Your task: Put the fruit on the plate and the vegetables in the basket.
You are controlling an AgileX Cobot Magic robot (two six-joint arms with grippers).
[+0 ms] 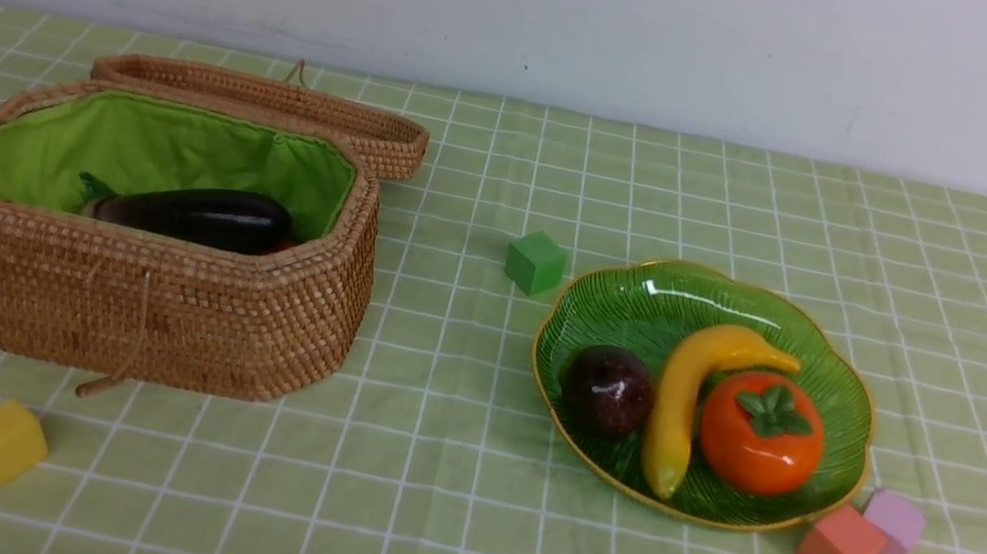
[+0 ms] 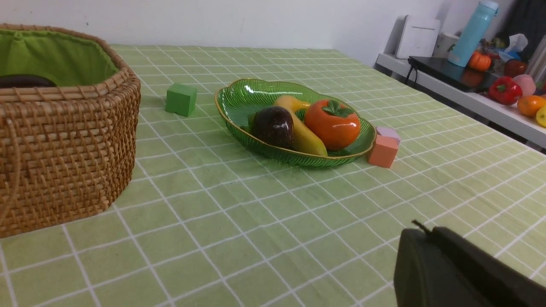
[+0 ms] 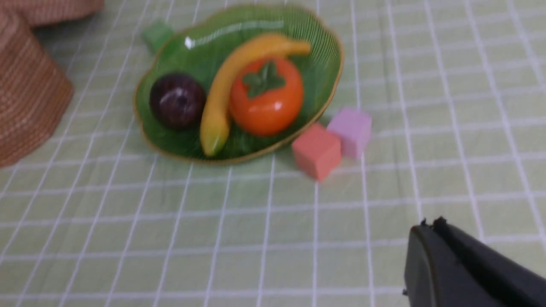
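On the side shelf [image 2: 469,100] in the left wrist view only, spare produce [image 2: 505,90], both grippers [image 2: 420,228] [image 3: 428,226] closed, empty.

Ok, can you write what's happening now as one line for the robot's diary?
plate: banana, persimmon, mangosteen | basket: eggplant visible, rest hidden | left gripper: shut, empty | right gripper: shut, empty
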